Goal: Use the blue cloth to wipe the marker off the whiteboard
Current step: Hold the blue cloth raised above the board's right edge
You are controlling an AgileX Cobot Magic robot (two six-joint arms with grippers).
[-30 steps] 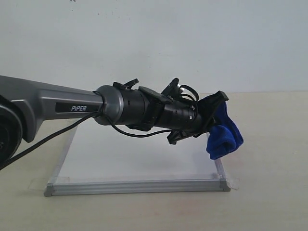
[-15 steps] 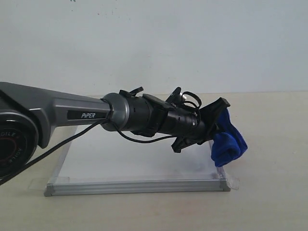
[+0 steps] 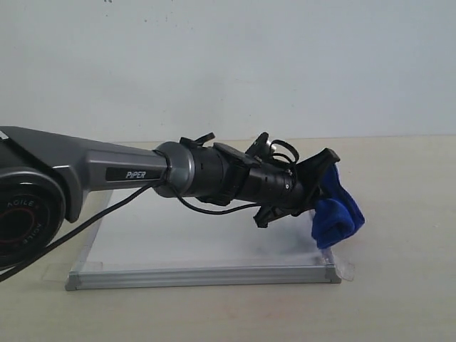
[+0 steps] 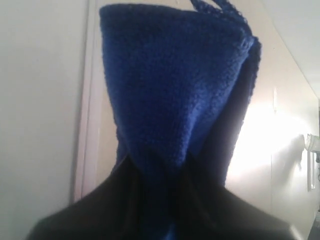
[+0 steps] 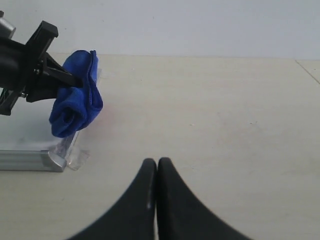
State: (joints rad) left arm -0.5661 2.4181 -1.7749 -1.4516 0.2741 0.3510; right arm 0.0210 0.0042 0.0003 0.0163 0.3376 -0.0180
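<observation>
The whiteboard [image 3: 178, 235] lies flat on the table, silver-framed, and no red marker lines show on its visible surface. My left gripper [image 3: 324, 192] is shut on the blue cloth [image 3: 337, 214], which hangs as a rolled bundle over the board's right edge near its front right corner. In the left wrist view the blue cloth [image 4: 175, 90] fills the space between the black fingers [image 4: 100, 210]. The right wrist view shows the blue cloth [image 5: 75, 107] held by the left arm at the board's corner [image 5: 50, 159]. My right gripper [image 5: 157, 165] is shut with nothing in it, above bare table right of the board.
The left arm [image 3: 107, 178] stretches across above the board and hides its middle. Clear tape tabs [image 3: 345, 271] hold the board's corners to the beige table [image 3: 399, 214]. A pale wall [image 3: 228, 64] rises behind.
The left arm has reached a little further right and lower over the board, carrying the blue cloth towards the board's right edge. In the last half second it moved a little, and it is still moving.
</observation>
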